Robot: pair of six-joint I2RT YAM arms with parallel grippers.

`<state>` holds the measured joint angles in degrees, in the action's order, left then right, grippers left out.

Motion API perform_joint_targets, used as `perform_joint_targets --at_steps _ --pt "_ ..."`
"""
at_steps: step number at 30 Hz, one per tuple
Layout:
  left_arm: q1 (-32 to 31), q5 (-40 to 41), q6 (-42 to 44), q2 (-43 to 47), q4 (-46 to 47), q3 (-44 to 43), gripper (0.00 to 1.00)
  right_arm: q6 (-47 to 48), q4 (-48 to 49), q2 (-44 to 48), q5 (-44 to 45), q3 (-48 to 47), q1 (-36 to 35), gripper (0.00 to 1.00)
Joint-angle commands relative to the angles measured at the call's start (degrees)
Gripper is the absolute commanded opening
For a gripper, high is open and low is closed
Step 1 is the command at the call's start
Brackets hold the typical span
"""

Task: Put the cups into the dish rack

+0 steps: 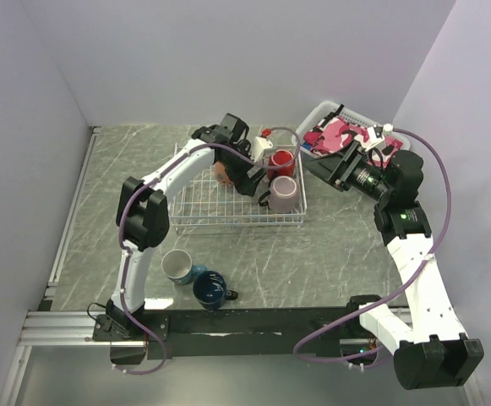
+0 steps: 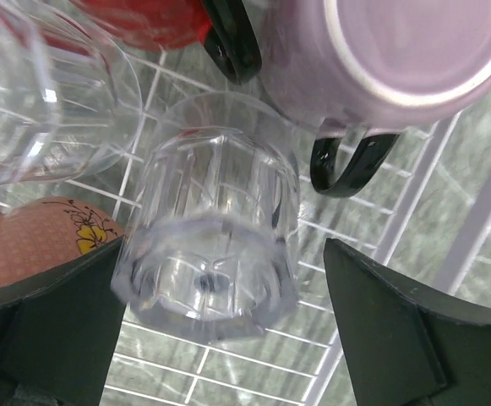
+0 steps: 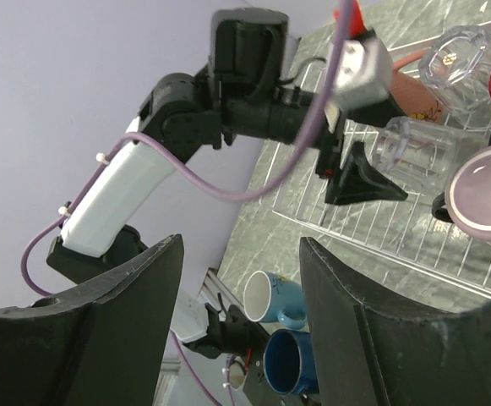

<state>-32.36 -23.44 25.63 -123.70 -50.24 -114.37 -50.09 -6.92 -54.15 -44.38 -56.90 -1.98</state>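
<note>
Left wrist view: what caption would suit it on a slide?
Open fingers flank a clear glass resting in the wire dish rack beside a mauve mug.

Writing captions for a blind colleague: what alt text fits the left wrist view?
A clear glass lies in the wire dish rack between the fingers of the open left gripper. A mauve mug, a red mug, a second glass and a salmon mug sit close by.
</note>
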Motion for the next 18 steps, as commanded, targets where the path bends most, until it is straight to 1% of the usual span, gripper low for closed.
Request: perform_joint_targets --at_steps 1,7,8,11,13,14,15,16,17,18 --pt "1.95 -6.08 -7.32 1.62 3.21 -6.56 0.96 -0.10 2.61 0.27 -0.97 0.04 0.40 0.65" --pt "3.62 -11.27 -14.89 2.32 5.41 -15.79 0.96 1.30 1.30 -1.31 -0.62 -1.27 0.40 0.68" --pt "3.79 -12.49 -15.86 2.41 5.41 -17.97 0.96 1.65 0.60 -1.66 -0.53 -1.63 0.40 0.68" --pt "5.28 -14.70 -19.38 3.55 6.03 -20.62 0.96 4.73 -3.17 -2.80 0.70 -3.56 0.22 0.68" --pt "7.04 -16.28 -21.22 5.48 6.46 -20.55 0.96 6.31 -5.20 -4.20 0.87 -5.13 -0.21 0.67" --pt "7.83 -16.81 -21.84 6.36 6.64 -19.50 0.96 8.66 -8.08 -4.82 1.40 -6.02 -0.65 0.66" --pt "9.93 -18.38 -22.46 8.63 6.91 -18.62 0.96 10.25 -9.94 -6.13 1.66 -6.98 -1.44 0.66" --pt "11.43 -19.26 -24.12 9.96 7.26 -17.39 0.96 12.18 -12.31 -7.19 2.27 -9.86 -2.93 0.64" --pt "13.09 -20.75 -25.18 11.36 8.65 -14.08 0.96 17.08 -18.59 -8.59 4.54 -11.89 -6.42 0.63" --pt "17.20 -22.16 -27.62 14.42 9.54 -11.87 0.96 20.00 -22.66 -12.43 6.31 -14.26 -9.24 0.62"
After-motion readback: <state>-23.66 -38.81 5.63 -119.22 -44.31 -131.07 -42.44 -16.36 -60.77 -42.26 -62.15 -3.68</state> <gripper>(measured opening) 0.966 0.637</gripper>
